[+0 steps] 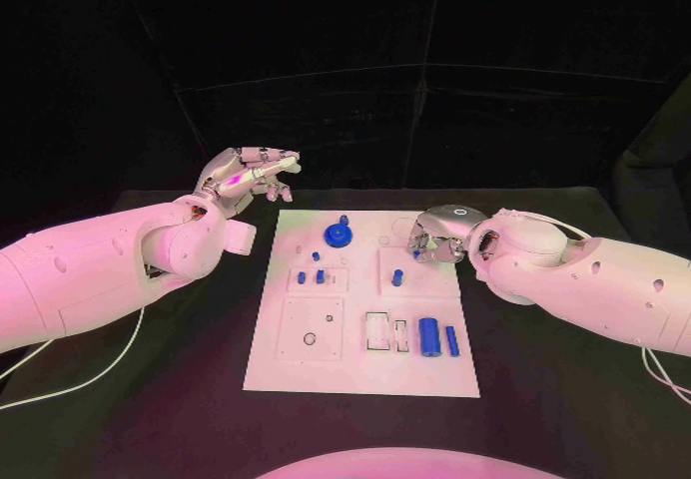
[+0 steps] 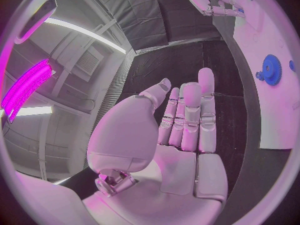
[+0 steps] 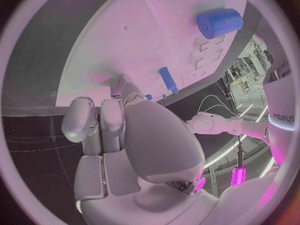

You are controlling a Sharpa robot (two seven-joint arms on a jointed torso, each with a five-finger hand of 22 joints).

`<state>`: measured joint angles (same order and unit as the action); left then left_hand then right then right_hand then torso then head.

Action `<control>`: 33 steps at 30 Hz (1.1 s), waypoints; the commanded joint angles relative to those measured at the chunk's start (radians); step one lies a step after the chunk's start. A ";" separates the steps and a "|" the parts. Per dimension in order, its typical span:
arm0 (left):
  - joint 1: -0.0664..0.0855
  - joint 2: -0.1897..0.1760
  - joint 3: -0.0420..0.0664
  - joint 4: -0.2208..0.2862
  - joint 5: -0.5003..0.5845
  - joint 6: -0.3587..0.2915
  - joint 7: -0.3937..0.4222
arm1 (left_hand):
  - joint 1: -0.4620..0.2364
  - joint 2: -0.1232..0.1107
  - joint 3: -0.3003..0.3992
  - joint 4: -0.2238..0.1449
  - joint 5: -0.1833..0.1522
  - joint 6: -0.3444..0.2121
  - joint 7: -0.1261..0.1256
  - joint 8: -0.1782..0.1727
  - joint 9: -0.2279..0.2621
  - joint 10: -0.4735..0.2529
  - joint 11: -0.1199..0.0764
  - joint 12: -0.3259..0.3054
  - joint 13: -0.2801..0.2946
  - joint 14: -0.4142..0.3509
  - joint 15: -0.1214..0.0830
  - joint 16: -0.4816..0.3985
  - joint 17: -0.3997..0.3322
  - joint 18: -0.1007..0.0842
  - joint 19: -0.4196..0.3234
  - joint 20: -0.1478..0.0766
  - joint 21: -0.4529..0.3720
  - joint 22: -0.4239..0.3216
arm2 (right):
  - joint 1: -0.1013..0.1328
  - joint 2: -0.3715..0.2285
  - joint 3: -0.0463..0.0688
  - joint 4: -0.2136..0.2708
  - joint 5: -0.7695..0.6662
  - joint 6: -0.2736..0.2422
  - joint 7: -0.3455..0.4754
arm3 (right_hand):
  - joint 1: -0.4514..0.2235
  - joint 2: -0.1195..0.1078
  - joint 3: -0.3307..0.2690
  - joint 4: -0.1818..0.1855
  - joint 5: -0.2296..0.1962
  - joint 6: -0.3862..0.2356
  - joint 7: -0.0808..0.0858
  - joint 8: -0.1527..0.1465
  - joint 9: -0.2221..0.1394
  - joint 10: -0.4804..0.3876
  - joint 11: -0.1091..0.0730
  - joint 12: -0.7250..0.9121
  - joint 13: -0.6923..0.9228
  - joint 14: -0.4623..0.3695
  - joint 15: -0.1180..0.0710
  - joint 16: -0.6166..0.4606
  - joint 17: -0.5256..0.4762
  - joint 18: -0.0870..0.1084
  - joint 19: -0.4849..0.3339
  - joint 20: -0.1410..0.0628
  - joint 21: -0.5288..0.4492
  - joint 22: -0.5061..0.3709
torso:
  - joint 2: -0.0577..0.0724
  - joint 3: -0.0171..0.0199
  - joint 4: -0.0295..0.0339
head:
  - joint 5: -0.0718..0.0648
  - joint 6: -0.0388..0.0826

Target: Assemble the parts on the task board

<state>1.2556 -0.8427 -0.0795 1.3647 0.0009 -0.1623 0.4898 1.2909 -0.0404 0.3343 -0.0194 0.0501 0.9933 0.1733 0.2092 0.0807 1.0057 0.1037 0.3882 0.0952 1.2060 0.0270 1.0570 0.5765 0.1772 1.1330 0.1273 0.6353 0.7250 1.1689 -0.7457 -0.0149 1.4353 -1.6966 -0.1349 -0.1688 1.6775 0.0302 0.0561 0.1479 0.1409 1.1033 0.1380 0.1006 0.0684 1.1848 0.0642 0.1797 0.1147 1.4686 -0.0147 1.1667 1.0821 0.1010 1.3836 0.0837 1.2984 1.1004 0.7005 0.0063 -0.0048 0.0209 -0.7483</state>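
Observation:
The white task board (image 1: 360,344) lies in the middle of the black table. My right hand (image 1: 436,238) hangs low over its far right part with the fingers curled down; they pinch a small blue peg (image 1: 417,253) whose tip (image 3: 115,93) shows at the fingertips. My left hand (image 1: 248,175) is raised off the board's far left corner, fingers extended (image 2: 184,120), holding nothing. A blue gear (image 1: 338,236) (image 2: 271,69) stands at the far middle of the board. A thick blue cylinder (image 1: 427,335) (image 3: 219,22) and a slim blue rod (image 1: 452,340) lie at the near right.
Small blue pegs (image 1: 302,278) (image 1: 320,276) stand in the left block, and another peg (image 1: 396,276) (image 3: 167,80) in the middle. Cut-out slots (image 1: 375,332) and a square plate with a hole (image 1: 310,337) take up the board's near part. Black table surrounds the board.

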 commanded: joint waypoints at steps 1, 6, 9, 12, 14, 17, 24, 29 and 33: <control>0.001 -0.001 0.001 0.000 0.006 0.009 0.003 | 0.005 0.001 -0.004 -0.002 0.001 -0.006 0.001 0.003 -0.001 -0.006 0.002 0.004 0.000 -0.008 -0.002 -0.003 -0.002 0.006 -0.006 0.001 -0.007 -0.002 | -0.009 0.002 -0.007 0.002 -0.026 0.005 -0.014 | -0.007 -0.017 0.026 -0.005 -0.005 0.012 -0.002 -0.006 0.000 0.014 -0.002 -0.008 -0.006 0.027 -0.008 0.006 0.001 -0.009 0.008 0.001 0.008 0.004 | 0.000 0.0002 0.0006 | 0.001 -0.002; 0.001 -0.001 0.001 -0.001 0.006 0.007 0.003 | 0.005 0.001 -0.004 -0.002 0.001 -0.006 0.001 0.003 -0.002 -0.006 0.002 0.005 0.000 -0.008 -0.002 -0.004 -0.003 0.006 -0.006 0.001 -0.007 -0.003 | -0.009 -0.002 -0.007 0.013 -0.028 -0.029 -0.009 | -0.026 -0.033 0.066 -0.011 -0.005 0.019 -0.003 -0.011 0.000 0.023 -0.003 -0.014 -0.016 0.027 -0.008 0.012 0.001 -0.009 0.009 0.000 0.012 0.009 | 0.000 0.0006 0.0000 | 0.003 -0.002; 0.001 -0.002 0.001 -0.001 0.006 0.006 0.002 | 0.005 0.001 -0.004 -0.002 0.001 -0.007 0.001 0.003 -0.002 -0.007 0.003 0.005 0.000 -0.009 -0.002 -0.005 -0.005 0.006 -0.006 0.001 -0.008 -0.003 | -0.009 -0.008 -0.007 0.024 -0.026 -0.052 -0.012 | -0.045 -0.049 0.104 -0.017 -0.006 0.024 -0.003 -0.016 -0.001 0.029 -0.003 -0.018 -0.023 0.026 -0.008 0.017 0.001 -0.010 0.010 -0.001 0.014 0.012 | -0.001 0.0005 0.0000 | 0.002 -0.002; 0.001 -0.003 0.001 -0.001 0.006 0.007 0.002 | 0.006 0.001 -0.004 -0.003 0.001 -0.008 0.002 0.003 -0.002 -0.008 0.003 0.005 0.000 -0.009 -0.001 -0.006 -0.005 0.006 -0.006 0.001 -0.009 -0.004 | -0.009 -0.015 -0.007 0.034 -0.023 -0.068 -0.017 | -0.057 -0.059 0.129 -0.022 -0.006 0.025 -0.002 -0.019 -0.001 0.031 -0.004 -0.021 -0.027 0.027 -0.008 0.020 0.001 -0.010 0.011 -0.001 0.016 0.015 | -0.001 -0.0007 -0.0009 | 0.002 -0.002; 0.001 -0.004 0.001 -0.002 0.006 0.006 0.002 | 0.006 0.001 -0.004 -0.003 0.001 -0.008 0.002 0.003 -0.002 -0.008 0.003 0.005 0.000 -0.009 -0.001 -0.006 -0.005 0.006 -0.006 0.001 -0.009 -0.004 | -0.009 -0.023 -0.007 0.043 -0.016 -0.076 -0.021 | -0.066 -0.065 0.144 -0.025 -0.006 0.027 -0.002 -0.021 -0.001 0.032 -0.003 -0.023 -0.030 0.027 -0.008 0.022 0.000 -0.010 0.011 -0.001 0.017 0.016 | -0.001 -0.0012 0.0003 | 0.000 -0.001; 0.001 -0.005 0.001 -0.004 0.006 0.006 0.001 | 0.006 0.001 -0.004 -0.003 0.001 -0.008 0.002 0.003 -0.002 -0.008 0.003 0.005 0.000 -0.009 -0.001 -0.006 -0.005 0.006 -0.006 0.001 -0.009 -0.004 | -0.009 -0.033 -0.006 0.057 -0.006 -0.087 -0.024 | -0.083 -0.076 0.173 -0.029 -0.006 0.029 -0.001 -0.024 -0.001 0.035 -0.002 -0.025 -0.034 0.026 -0.008 0.024 -0.002 -0.010 0.011 0.000 0.018 0.016 | -0.002 -0.0011 0.0005 | 0.002 -0.001; 0.001 -0.005 0.001 -0.008 0.006 0.008 -0.009 | 0.006 0.002 -0.006 -0.003 0.000 -0.009 0.003 0.003 -0.002 -0.010 0.004 0.005 0.000 -0.013 -0.001 -0.012 -0.015 0.006 -0.006 0.001 -0.012 -0.006 | -0.008 -0.055 -0.005 0.085 0.012 -0.103 -0.028 | -0.120 -0.101 0.237 -0.047 -0.008 0.033 -0.002 -0.029 0.000 0.040 -0.002 -0.028 -0.040 0.025 -0.007 0.030 -0.005 -0.010 0.011 0.000 0.020 0.020 | -0.001 -0.0001 -0.0006 | 0.007 0.001; 0.001 -0.005 0.001 -0.012 0.006 0.008 -0.013 | 0.006 0.002 -0.007 -0.003 0.001 -0.011 0.004 0.003 -0.003 -0.012 0.005 0.006 -0.001 -0.016 0.000 -0.015 -0.020 0.005 -0.006 0.002 -0.014 -0.008 | -0.007 -0.076 -0.005 0.114 0.017 -0.118 -0.040 | -0.132 -0.107 0.258 -0.053 -0.008 0.034 -0.002 -0.029 0.000 0.042 -0.002 -0.029 -0.041 0.025 -0.008 0.032 -0.006 -0.011 0.011 0.000 0.021 0.021 | -0.001 -0.0010 0.0000 | 0.007 0.000; 0.001 -0.004 0.001 -0.015 0.006 0.008 -0.014 | 0.006 0.002 -0.007 -0.003 0.001 -0.012 0.004 0.003 -0.003 -0.012 0.005 0.006 -0.001 -0.017 0.000 -0.015 -0.021 0.005 -0.006 0.002 -0.014 -0.008 | -0.005 -0.093 -0.003 0.145 0.018 -0.135 -0.046 | -0.137 -0.109 0.267 -0.057 -0.009 0.035 -0.002 -0.029 0.000 0.042 -0.002 -0.029 -0.041 0.025 -0.008 0.034 -0.006 -0.010 0.011 0.000 0.021 0.021 | -0.001 -0.0005 -0.0008 | 0.006 0.000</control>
<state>1.2556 -0.8475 -0.0796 1.3501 0.0020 -0.1625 0.4769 1.2909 -0.0404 0.3315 -0.0222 0.0501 0.9898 0.1768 0.2092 0.0788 1.0019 0.1075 0.3881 0.0951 1.1984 0.0274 1.0449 0.5563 0.1772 1.1331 0.1272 0.6260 0.7185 1.1608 -0.8345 -0.0198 1.5672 -1.6870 -0.2312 -0.2025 1.5498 -0.0812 0.3196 0.0911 0.1342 1.1306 0.1377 0.0743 0.0675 1.2205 0.0643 0.1536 0.0749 1.4651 -0.0182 1.1954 1.0766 0.1010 1.3905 0.0838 1.3127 1.1204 0.6994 0.0057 -0.0050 0.0279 -0.7483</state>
